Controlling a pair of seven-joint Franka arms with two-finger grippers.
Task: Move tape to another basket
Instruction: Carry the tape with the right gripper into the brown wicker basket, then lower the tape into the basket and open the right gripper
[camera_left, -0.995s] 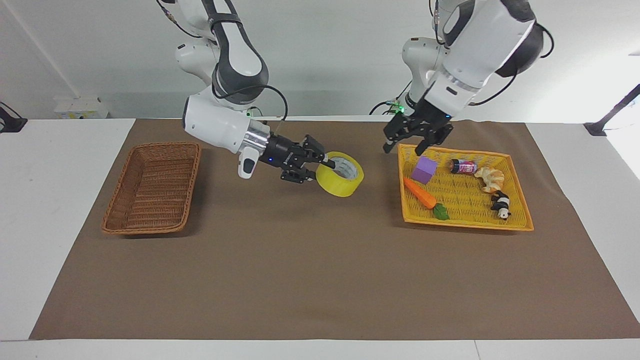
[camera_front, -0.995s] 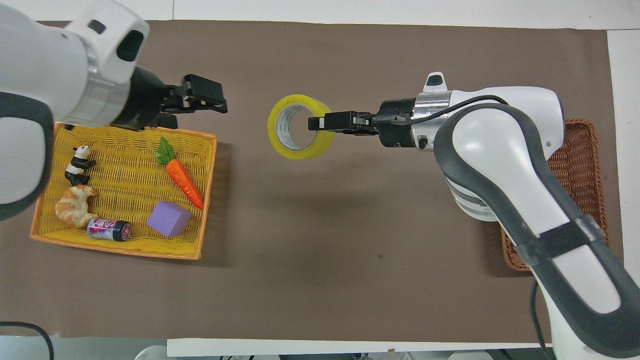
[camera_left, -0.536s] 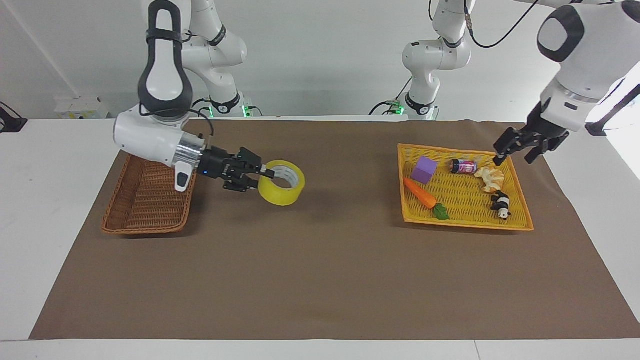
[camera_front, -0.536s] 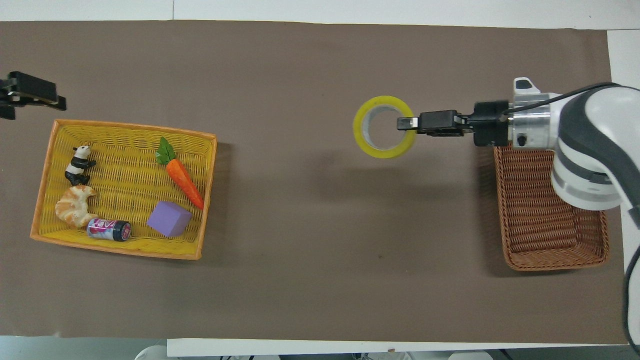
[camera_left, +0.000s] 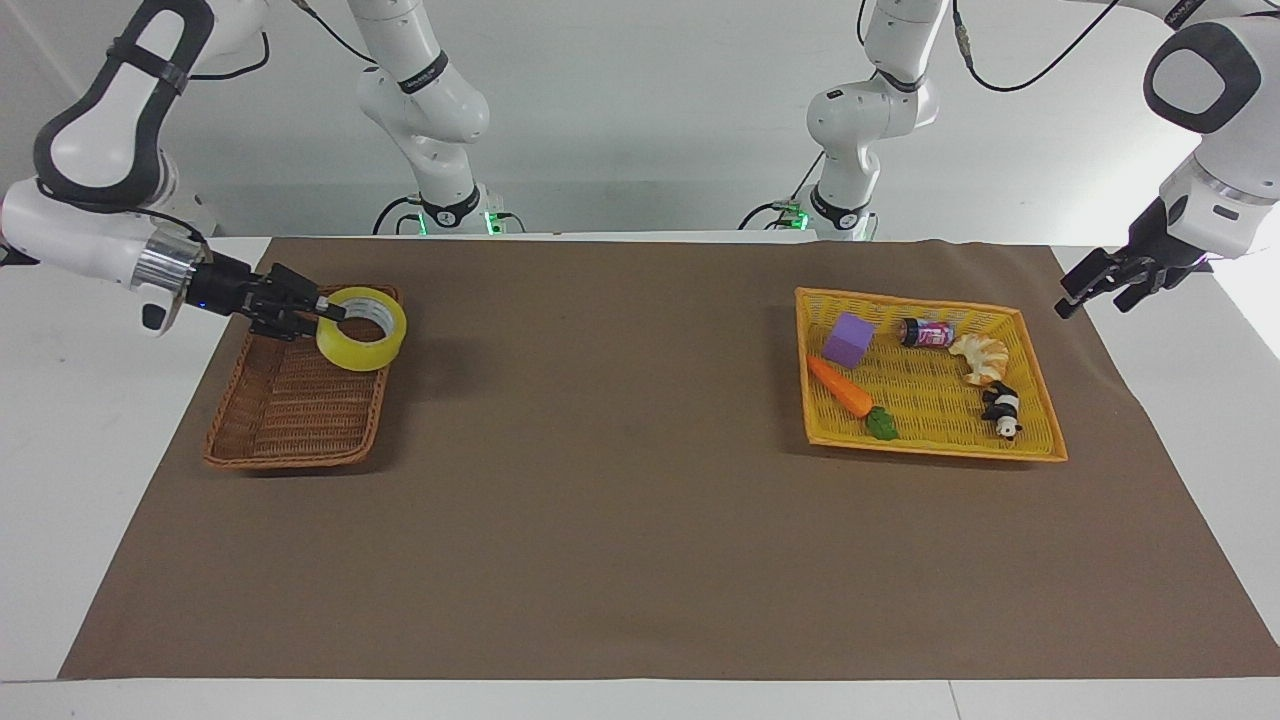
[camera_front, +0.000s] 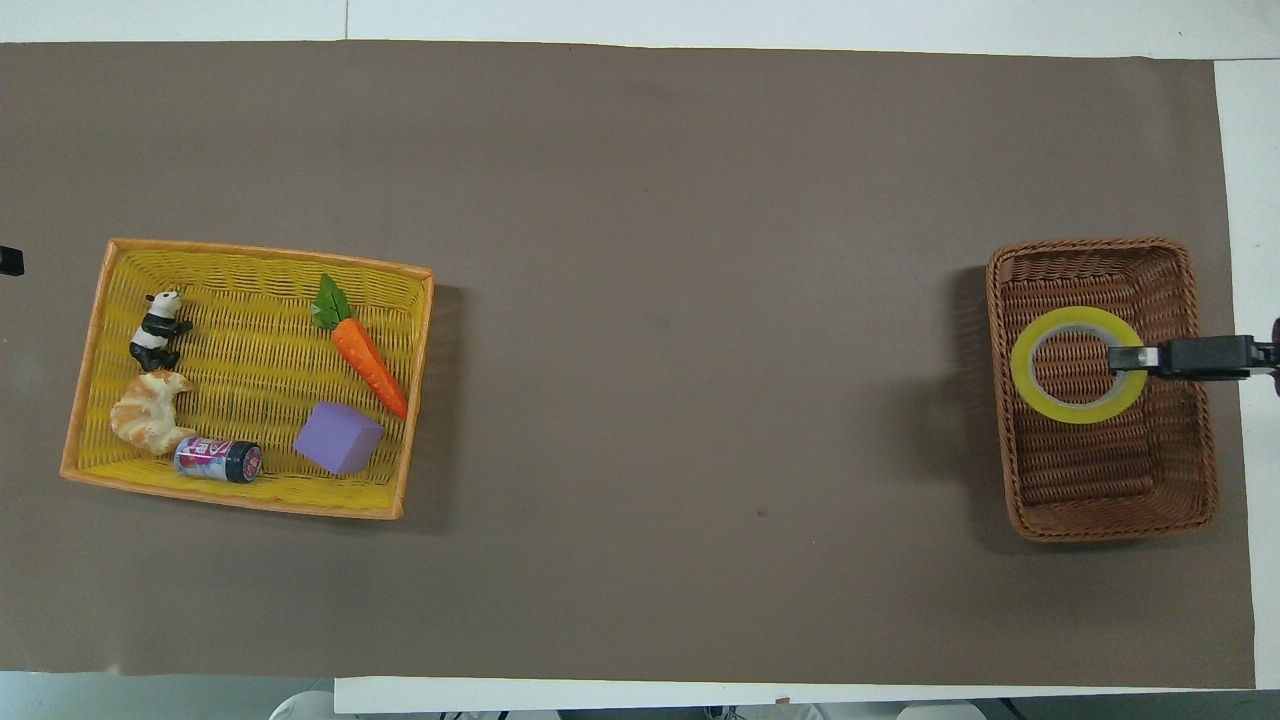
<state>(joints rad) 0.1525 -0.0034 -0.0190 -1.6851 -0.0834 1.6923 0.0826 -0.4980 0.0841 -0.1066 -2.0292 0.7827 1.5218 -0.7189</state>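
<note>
1. Facing view: my right gripper comes in slanting downward from the right arm's end of the table, pinching the wall of the tape, one finger inside the ring and one outside. I judge that grip is why the roll hangs flat, with its hole facing up.
2. The tape hangs just past the fingertips, in the air over the brown basket, at about the middle of it. It is not resting on the weave, so I judge the release is not yet due.
3. My left gripper waits off the mat's corner with its fingers spread and nothing between them, just beside the yellow tray, which I judge keeps it out of the way.
4. Overhead view: the right gripper reaches in over the basket rim, with the tape ahead of its tips, inside the basket's outline.
5. The roll is a clear yellow ring with a pale inner core, and the wicker shows through its hole.
</note>
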